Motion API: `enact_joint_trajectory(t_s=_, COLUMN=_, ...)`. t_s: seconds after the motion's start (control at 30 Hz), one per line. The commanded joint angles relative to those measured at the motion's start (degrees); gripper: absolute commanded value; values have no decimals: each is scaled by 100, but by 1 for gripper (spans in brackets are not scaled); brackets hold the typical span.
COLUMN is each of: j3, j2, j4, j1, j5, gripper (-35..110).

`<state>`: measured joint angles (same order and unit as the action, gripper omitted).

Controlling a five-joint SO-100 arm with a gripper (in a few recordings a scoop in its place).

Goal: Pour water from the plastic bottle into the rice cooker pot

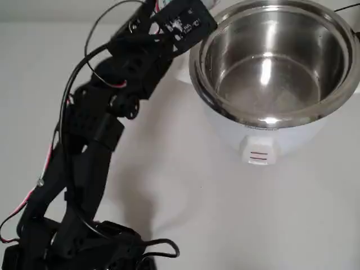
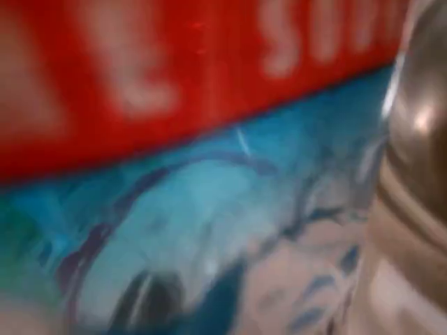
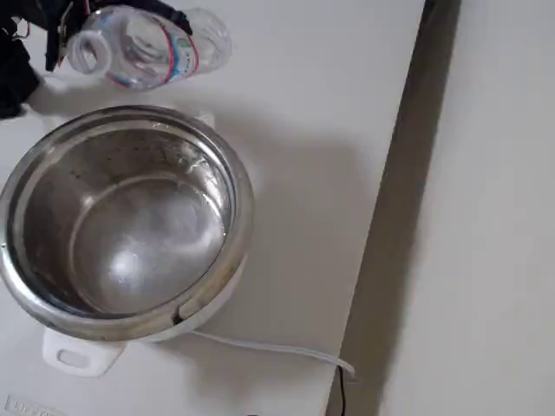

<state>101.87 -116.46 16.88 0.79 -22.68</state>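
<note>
The bottle (image 3: 147,48) is held about upright just beside the pot (image 3: 52,303) rim, mouth not over the opening; jaws are clamped on its label section. No water is seen in the pot. Risk: if tilted w/o repositioning, residual water could spill onto the table (image 3: 312,130) or cooker body (image 1: 264,143).

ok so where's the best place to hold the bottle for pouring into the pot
Around the labelled middle of the bottle, coming from the side. The body is a ribbed cylinder, and a mid-body hold leaves the open neck free to tip over the pot. The bottle is still about upright by the rim.
</note>
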Motion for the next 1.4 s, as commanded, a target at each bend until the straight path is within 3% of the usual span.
enact_joint_trajectory(t_s=0.0, j3=-1415, j2=26, j4=404, j1=88, j5=844, gripper=11)
enact_joint_trajectory(t_s=0.57, j3=-3480, j2=1371, j4=1318, j1=246, j5=3384, gripper=11)
enact_joint_trajectory(t_s=1.37, j3=-4315, j2=2303, j4=1371, j1=703, j5=5643, gripper=10)
